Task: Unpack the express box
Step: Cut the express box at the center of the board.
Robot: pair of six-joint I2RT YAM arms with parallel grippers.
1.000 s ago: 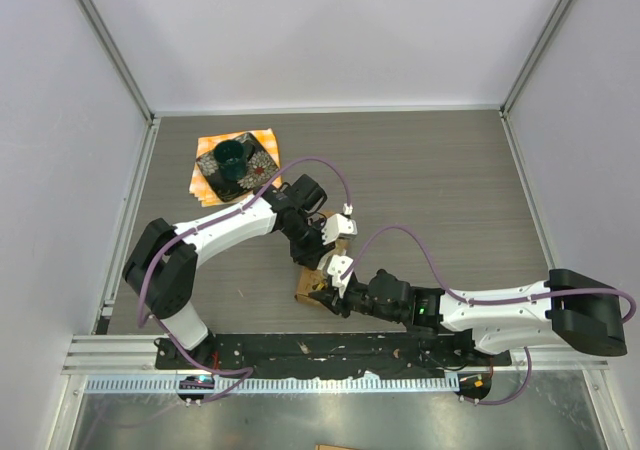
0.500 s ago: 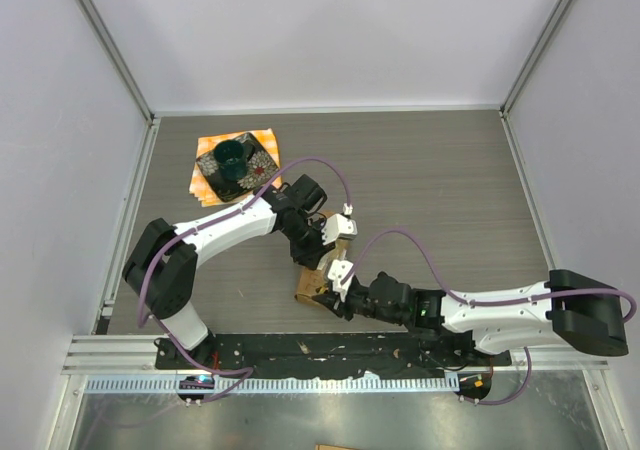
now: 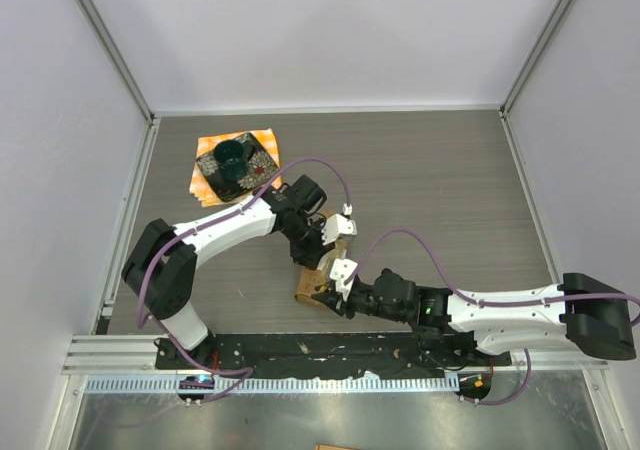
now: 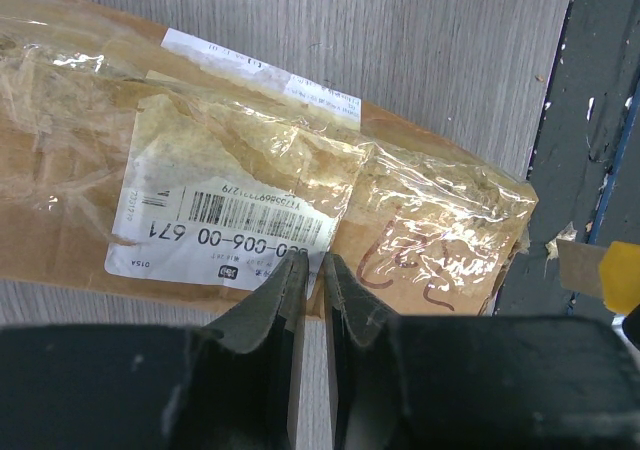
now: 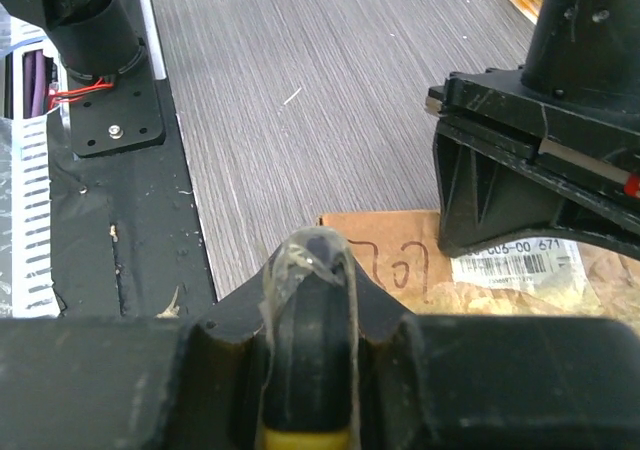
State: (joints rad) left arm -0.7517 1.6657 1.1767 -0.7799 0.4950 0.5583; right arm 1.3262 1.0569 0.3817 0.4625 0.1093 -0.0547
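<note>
Left gripper — jaws nearly closed, empty, tips at the express box label edge. Right gripper — jaws closed on a black-and-yellow cutter; box just beyond them.

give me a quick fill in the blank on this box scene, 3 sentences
1. The express box carries a white printed ____ under shiny tape.
2. Far from the arms, the dark dish sits on an ____ cloth.
3. In the left wrist view, the left end effector has its fingertips nearly ____ at the box's edge.

Missing words: label; orange; together
</note>
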